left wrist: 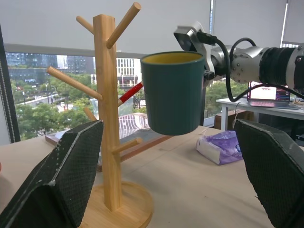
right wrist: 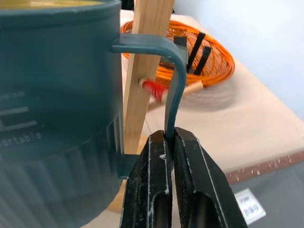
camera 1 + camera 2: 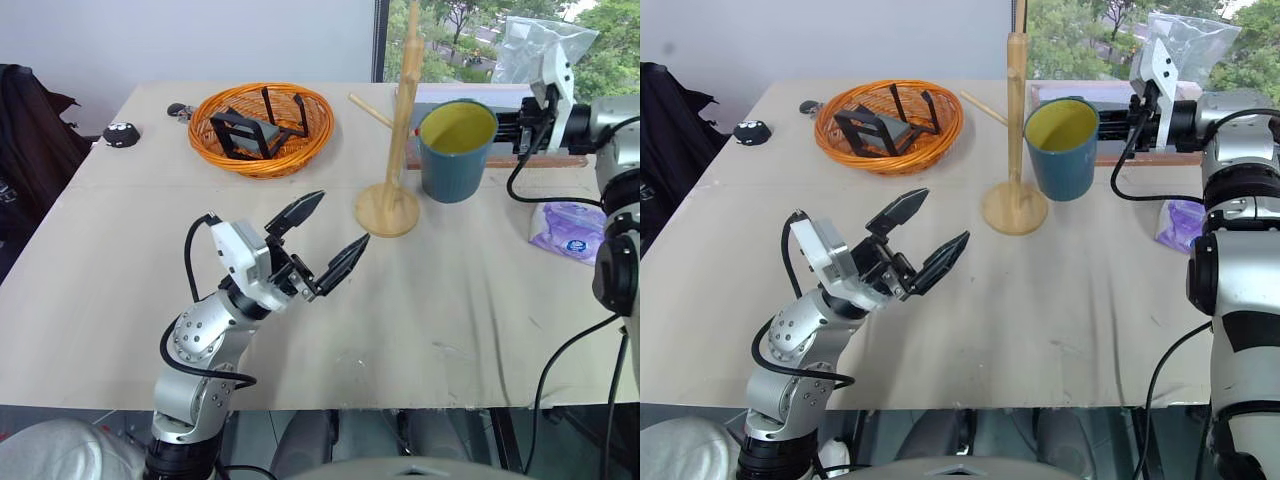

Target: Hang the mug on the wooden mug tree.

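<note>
the right hand (image 2: 168, 142) pinches the mug (image 3: 456, 150) by its handle, upright in the air just beside the mug tree (image 3: 400, 130), whose pole stands between it and the open, empty left hand (image 3: 325, 235), well above the counter (image 3: 450, 320).

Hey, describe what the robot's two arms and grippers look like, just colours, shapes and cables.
Both arms are silver-grey metal with rounded joint housings and black bands, trailed by looping black cables. The left gripper has a white block-shaped body and two black, pointed fingers with a fine textured surface. The right gripper has a white housing too, and black fingers with scuffed pale edges.
</note>
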{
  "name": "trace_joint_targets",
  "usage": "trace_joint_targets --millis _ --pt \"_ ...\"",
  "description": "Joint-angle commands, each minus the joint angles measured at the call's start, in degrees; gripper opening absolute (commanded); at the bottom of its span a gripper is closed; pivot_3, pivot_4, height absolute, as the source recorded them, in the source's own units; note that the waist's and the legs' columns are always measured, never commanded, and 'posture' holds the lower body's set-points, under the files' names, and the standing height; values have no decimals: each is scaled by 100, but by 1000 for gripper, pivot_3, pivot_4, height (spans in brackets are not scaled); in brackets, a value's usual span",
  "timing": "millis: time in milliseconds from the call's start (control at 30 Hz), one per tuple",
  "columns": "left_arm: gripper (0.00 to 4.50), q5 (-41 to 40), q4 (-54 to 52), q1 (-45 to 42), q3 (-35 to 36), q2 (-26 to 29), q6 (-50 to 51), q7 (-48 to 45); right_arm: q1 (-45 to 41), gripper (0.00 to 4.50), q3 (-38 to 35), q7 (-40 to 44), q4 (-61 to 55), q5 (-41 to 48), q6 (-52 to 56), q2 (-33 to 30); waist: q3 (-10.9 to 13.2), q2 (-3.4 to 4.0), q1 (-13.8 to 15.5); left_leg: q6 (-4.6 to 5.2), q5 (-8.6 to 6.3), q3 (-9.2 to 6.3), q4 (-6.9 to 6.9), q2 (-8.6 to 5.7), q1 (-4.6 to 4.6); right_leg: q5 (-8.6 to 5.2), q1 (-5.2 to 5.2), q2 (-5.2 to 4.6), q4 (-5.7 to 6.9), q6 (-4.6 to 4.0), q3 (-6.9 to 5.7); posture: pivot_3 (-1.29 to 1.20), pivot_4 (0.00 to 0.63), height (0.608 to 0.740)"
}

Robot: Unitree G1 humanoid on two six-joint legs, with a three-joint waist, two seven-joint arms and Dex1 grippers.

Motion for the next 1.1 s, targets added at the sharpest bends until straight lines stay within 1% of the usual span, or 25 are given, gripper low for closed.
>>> trace_joint_targets --millis 33,300,500,833,1100 --pt "4500 17 -64 3 -26 19 -159 -10 -234 45 -33 -5 16 -90 -118 4 0 0 4 0 0 -1 0 0 -1 0 0 0 0 0 -1 0 150 740" --pt "4500 50 -86 55 -16 10 -198 74 -302 45 16 -185 155 -404 -235 156 2 3 -25 0 0 1 -1 -1 0 0 -2 0 1 0 1 0 150 740" --pt "4500 64 -136 77 -35 5 -178 146 -404 45 -36 -482 305 -540 -180 194 2 4 -22 -1 0 1 0 -1 -1 0 -2 0 1 0 1 0 150 740" --pt "4500 27 -217 110 -34 60 -114 217 -303 45 -79 -165 361 -559 -149 -112 6 9 -7 0 0 0 -2 -2 -3 0 -3 -1 -1 0 0 0 150 740" --pt "4500 -7 -115 -60 -54 99 -80 206 -303 45 -87 -579 484 -655 -117 -270 7 11 -17 0 0 2 -3 -2 -2 0 -3 0 0 0 1 0 150 740"
